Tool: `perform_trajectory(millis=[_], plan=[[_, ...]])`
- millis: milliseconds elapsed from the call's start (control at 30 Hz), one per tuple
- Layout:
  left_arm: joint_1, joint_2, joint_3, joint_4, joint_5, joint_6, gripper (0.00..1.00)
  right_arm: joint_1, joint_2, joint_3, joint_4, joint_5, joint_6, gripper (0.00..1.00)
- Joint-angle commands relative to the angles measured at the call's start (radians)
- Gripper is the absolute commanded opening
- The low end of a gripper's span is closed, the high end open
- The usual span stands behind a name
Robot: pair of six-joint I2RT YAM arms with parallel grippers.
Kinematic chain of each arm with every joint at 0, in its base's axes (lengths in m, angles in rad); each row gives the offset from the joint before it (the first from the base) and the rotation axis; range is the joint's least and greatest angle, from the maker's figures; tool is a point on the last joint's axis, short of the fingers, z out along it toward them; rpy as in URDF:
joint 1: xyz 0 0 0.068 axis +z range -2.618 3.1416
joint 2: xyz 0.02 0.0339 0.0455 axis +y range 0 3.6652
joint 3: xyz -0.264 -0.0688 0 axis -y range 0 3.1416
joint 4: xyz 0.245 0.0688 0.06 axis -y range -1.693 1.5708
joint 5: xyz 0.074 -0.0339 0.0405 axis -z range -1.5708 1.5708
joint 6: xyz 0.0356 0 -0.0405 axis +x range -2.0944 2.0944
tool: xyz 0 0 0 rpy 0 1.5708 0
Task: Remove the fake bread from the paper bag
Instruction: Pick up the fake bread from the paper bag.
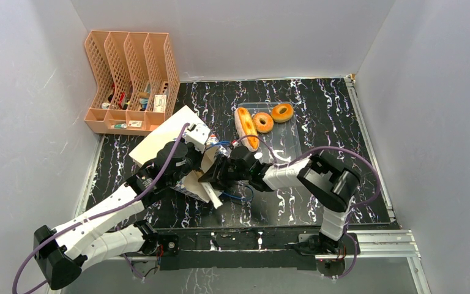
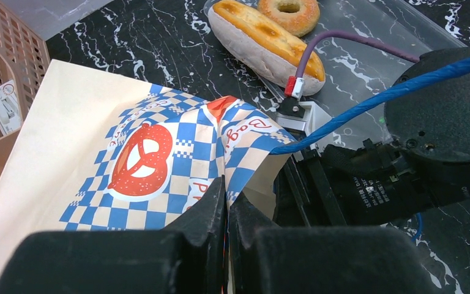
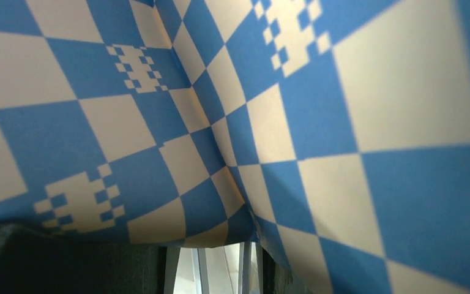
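1. Fake bread [image 1: 263, 122]: three pieces are seen outside the paper bag [image 1: 159, 139], lying on a clear tray [image 1: 294, 139] toward the far side of the counter [image 1: 367, 122].
2. A long golden loaf [image 1: 246, 127] is laid along the tray's left edge. Two glazed rings [image 1: 281, 112] are set to its right, the nearer one just beside the loaf.
3. The paper bag is laid on its side to the left of the tray, with its mouth turned toward the right arm. A blue-and-white checkered band and a red pretzel logo are noted at the mouth end in the left wrist view.
4. The upper lip of the bag's mouth is pinched by the left hand [image 2: 227, 211]. Its fingers are drawn together, and the paper is seen running in between them.
5. The right hand [image 1: 221, 176] is placed at the bag's mouth, low over the counter. Its fingers are hidden by paper and by the arms in the top view.
6. The right wrist view is filled by checkered paper, very close and blurred. That hand stands part open.
7. A blue cord handle [image 2: 373, 98] is seen running from the bag's mouth across the front of the right arm's black wrist.
8. The inside of the bag is not shown in any view.
9. A peach mesh organizer [image 1: 131, 79] is stood in the far left corner, near the bag's closed end but apart from it.
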Motion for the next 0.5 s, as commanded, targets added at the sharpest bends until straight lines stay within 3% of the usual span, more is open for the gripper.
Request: perform_trajectory(millis=[0, 200, 333, 467], plan=[[-0.008, -0.012, 0.027, 0.038, 0.057, -0.008, 0.0, -0.002, 0.028, 0.051, 0.048, -0.012, -0.003, 0.39], [-0.007, -0.006, 0.024, 0.044, 0.059, -0.007, 0.0, -0.002, 0.084, 0.091, 0.05, -0.03, -0.015, 0.36], [-0.008, -0.012, 0.018, 0.047, 0.054, -0.006, 0.0, -0.002, 0.099, 0.082, 0.083, -0.042, -0.009, 0.15], [-0.008, -0.017, 0.015, 0.042, 0.032, -0.004, 0.0, -0.002, 0.071, 0.059, 0.092, -0.034, -0.015, 0.03]])
